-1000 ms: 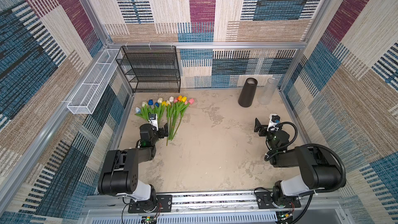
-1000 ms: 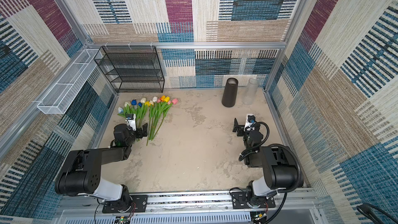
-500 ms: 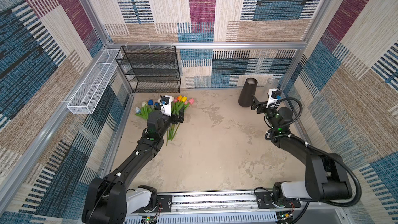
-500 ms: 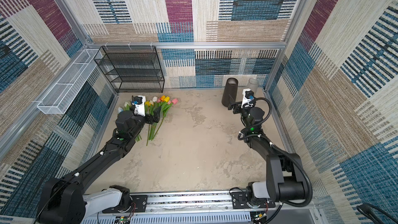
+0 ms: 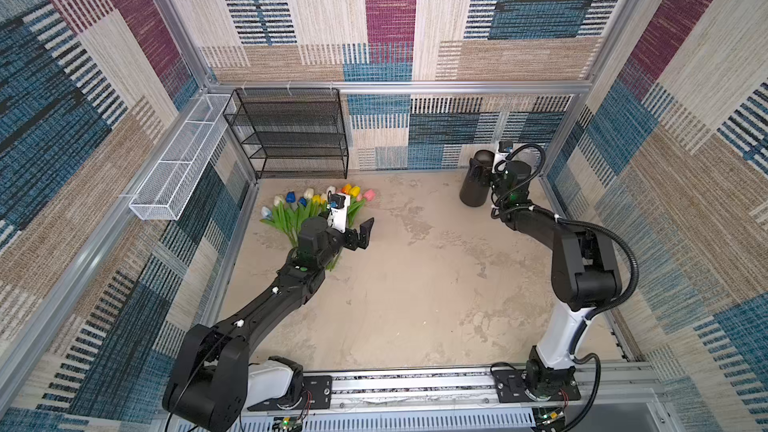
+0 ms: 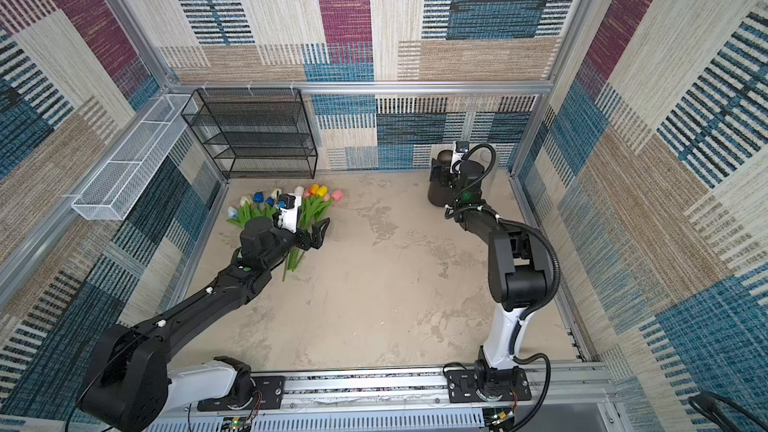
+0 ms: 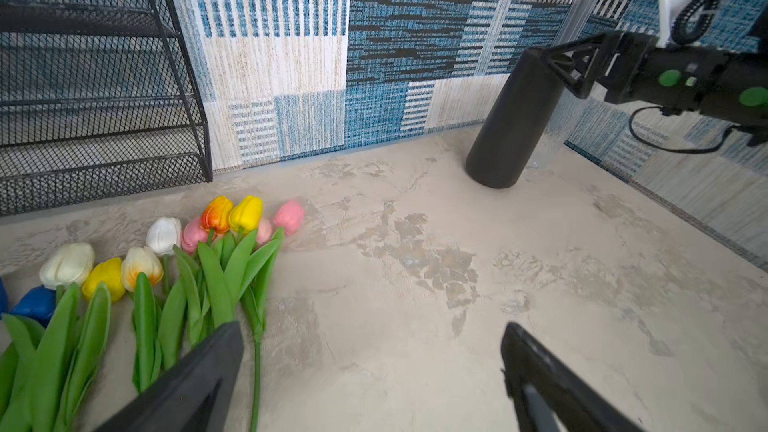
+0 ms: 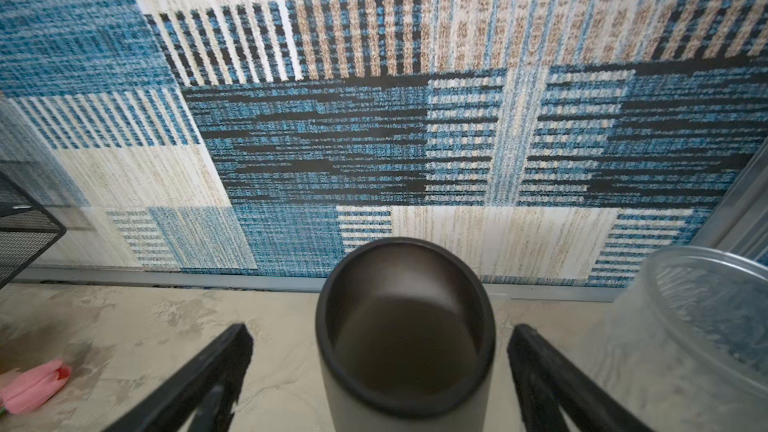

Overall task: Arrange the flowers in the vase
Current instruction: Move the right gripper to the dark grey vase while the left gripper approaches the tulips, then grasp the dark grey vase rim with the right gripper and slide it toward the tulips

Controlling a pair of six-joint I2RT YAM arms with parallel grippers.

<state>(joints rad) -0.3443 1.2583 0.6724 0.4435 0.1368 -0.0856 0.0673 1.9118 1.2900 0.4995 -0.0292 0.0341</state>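
Right wrist: right gripper point(image 8: 380, 336) spread astride black vase point(image 8: 405, 410)

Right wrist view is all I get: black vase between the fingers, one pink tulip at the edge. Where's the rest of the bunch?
Observer: The flowers lie flat on the table in front of the rack, well across from the vase.
Operator: Which way do they lie?
Observer: Heads toward the rack, stems toward the arm bases.
Operator: Left gripper?
Observer: Open and empty at the bunch's vase-side edge: one finger above the leaves, one above bare table.
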